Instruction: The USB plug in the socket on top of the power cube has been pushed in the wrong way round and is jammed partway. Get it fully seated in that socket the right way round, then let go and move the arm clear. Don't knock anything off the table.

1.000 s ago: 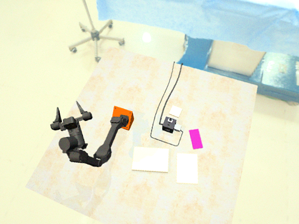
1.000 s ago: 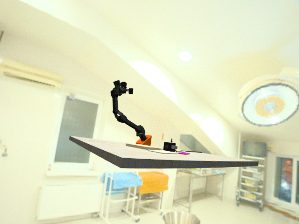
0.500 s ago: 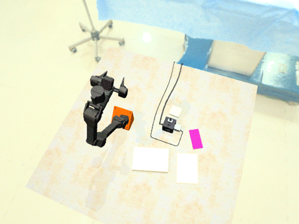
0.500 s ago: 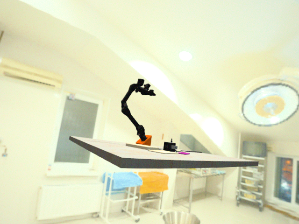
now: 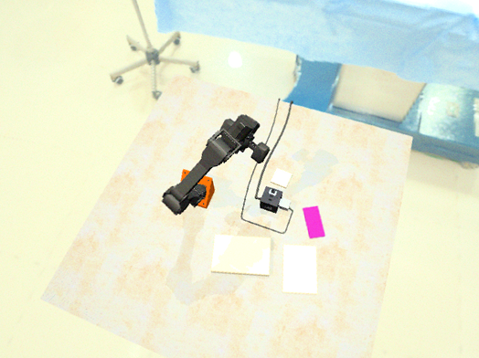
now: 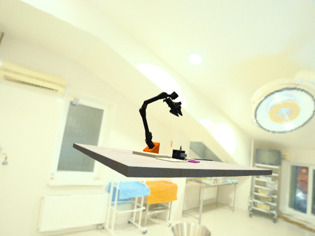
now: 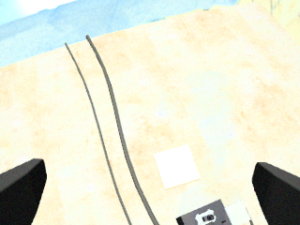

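Note:
The power cube is a dark block standing on the table. The USB plug stands upright on its top, small and dark with pale marks around it in the wrist view. Its way round and depth are too small to tell. My gripper is open and empty, high above the table and tilted downward. In the wrist view its fingers stand wide at both sides, and the cube is low right of centre, partly cut off by the bottom edge.
A white block sits against the cube's side. A thick cable and a thin looping cable run to the table's back edge. A white square, magenta rectangle and two cream slabs lie nearby.

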Robot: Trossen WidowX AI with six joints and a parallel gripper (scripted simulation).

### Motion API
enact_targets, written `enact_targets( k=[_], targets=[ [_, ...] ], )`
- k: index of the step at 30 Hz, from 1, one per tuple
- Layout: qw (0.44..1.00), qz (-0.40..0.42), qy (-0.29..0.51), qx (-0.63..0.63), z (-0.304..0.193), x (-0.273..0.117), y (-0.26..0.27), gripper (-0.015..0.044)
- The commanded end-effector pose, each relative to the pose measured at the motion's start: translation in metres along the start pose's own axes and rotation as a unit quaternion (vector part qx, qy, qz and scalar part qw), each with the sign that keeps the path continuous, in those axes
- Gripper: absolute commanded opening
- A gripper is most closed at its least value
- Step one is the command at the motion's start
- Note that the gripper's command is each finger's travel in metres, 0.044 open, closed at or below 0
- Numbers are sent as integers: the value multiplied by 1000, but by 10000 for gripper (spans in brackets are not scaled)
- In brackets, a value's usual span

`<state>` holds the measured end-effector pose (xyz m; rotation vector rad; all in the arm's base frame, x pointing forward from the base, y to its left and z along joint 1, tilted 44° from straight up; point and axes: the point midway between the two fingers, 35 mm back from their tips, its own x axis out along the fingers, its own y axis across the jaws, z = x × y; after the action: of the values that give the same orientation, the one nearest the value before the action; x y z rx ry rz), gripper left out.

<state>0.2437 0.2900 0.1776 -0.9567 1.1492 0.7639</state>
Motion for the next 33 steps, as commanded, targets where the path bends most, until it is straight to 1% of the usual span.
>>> enact_targets(
  k=[1,8,11,13,33],
  targets=[
    [994,-25,108,-22,-29,55,-38,440],
    [954,-17,291,-76,-101,136,-90,440],
    [924,7,367,-106,-140,165,-106,440],
    [910,22,397,-120,-158,176,-112,440],
    [908,23,400,-121,-169,181,-113,440]
  ],
)
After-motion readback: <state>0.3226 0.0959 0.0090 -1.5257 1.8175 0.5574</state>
